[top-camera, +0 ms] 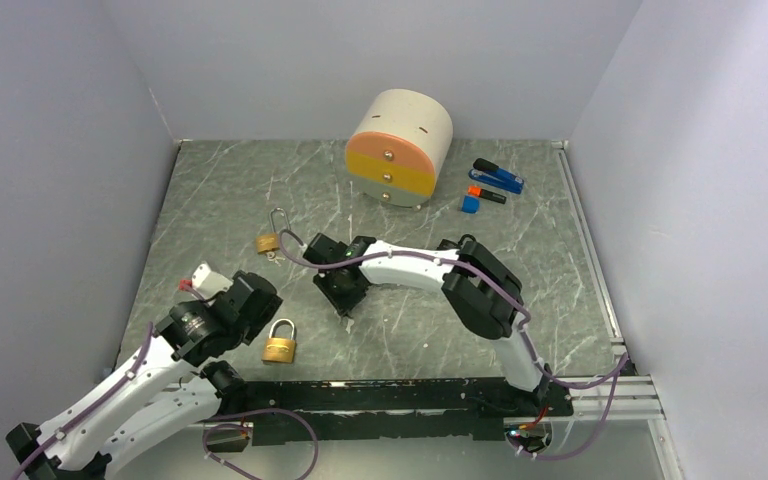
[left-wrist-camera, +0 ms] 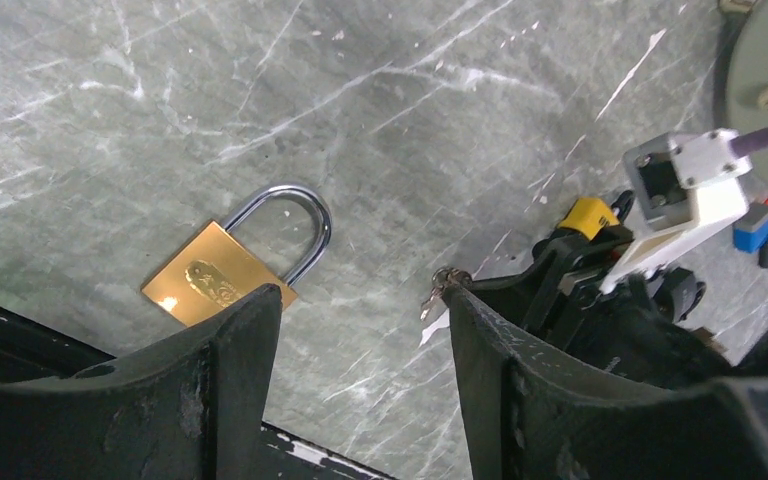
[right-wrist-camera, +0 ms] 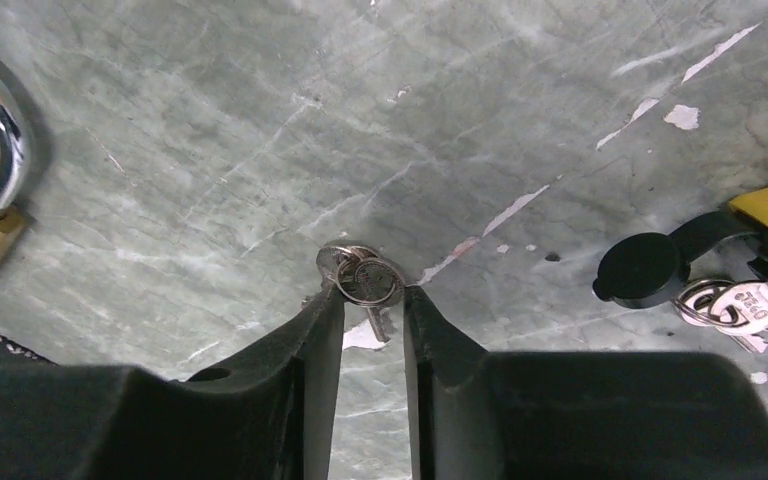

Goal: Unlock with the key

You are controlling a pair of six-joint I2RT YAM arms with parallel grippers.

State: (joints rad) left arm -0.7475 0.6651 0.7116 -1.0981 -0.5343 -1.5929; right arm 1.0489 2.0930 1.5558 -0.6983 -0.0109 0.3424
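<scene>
Steel keys (right-wrist-camera: 360,278) lie on the table at the right gripper's (right-wrist-camera: 373,296) closing fingertips, right of the padlock (left-wrist-camera: 215,285); the left gripper (left-wrist-camera: 358,302) gapes.

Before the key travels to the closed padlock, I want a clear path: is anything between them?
Nothing visible. Bare table lies between the key at the right gripper and the closed padlock; the open left gripper sits close alongside that path.
</scene>
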